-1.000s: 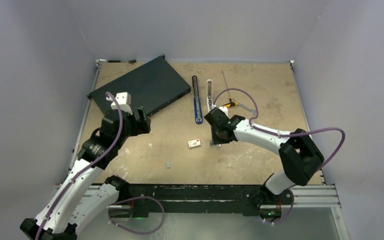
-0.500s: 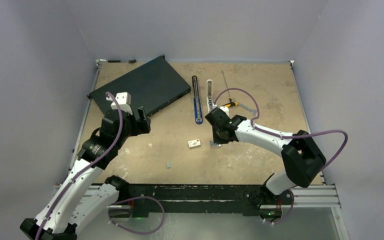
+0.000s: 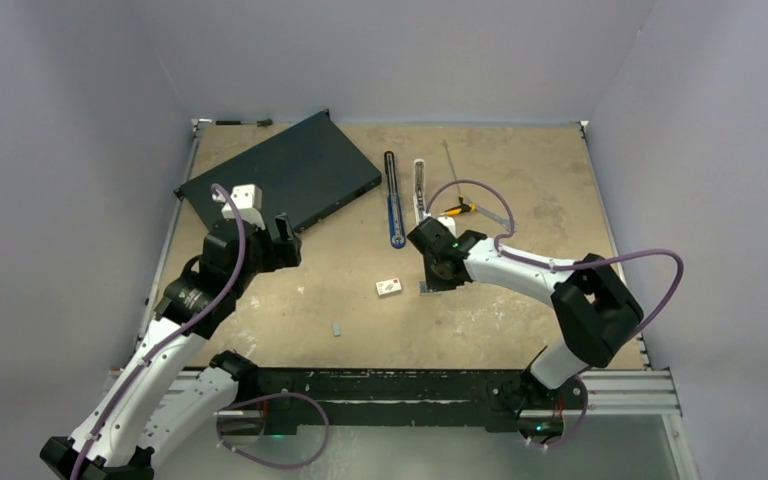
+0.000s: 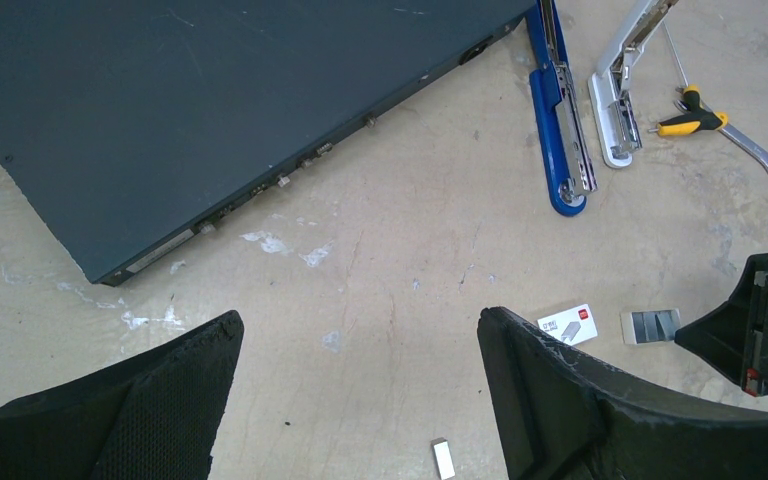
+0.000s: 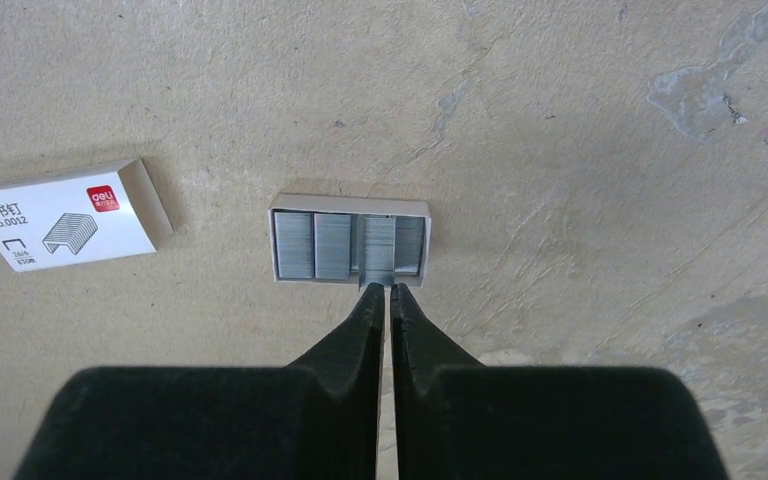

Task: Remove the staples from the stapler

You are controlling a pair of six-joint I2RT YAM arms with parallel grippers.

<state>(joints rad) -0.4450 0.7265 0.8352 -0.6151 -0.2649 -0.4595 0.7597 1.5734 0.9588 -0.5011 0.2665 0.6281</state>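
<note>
Scuffed tan bench [image 5: 610,150] carries the staples [image 5: 330,245], silver bars packed side by side in a shallow white tray [image 5: 350,207] whose long axis runs crosswise to my right claw [image 5: 381,290], each bar pointing straight away from me. That claw is pressed together to a hairline slit, its tips at the near end of one bar, though I cannot tell whether it nips it; the white box [image 5: 60,215] lies just left of the tray. Farther off, the blue stapler [image 3: 392,205] and white stapler [image 3: 419,190] lie opened flat, side by side, long axes toward the far wall, and my left claw [image 4: 358,318] hangs spread wide, holding nothing.
</note>
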